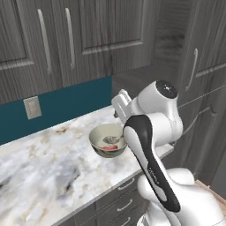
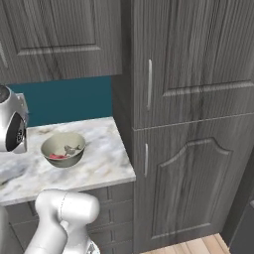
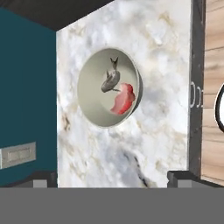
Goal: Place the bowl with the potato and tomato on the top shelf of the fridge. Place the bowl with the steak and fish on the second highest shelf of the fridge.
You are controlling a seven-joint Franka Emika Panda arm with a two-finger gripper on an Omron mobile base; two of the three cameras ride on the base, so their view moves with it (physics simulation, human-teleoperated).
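Near the counter [image 3: 166, 65] edge, bowl [image 3: 108, 87] with open marble around, claw [image 3: 113, 179] wide open, empty.

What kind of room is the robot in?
It looks like a kitchen. There is a marble counter with drawers under it, dark wooden cupboards above, and a bowl holding fish and steak.
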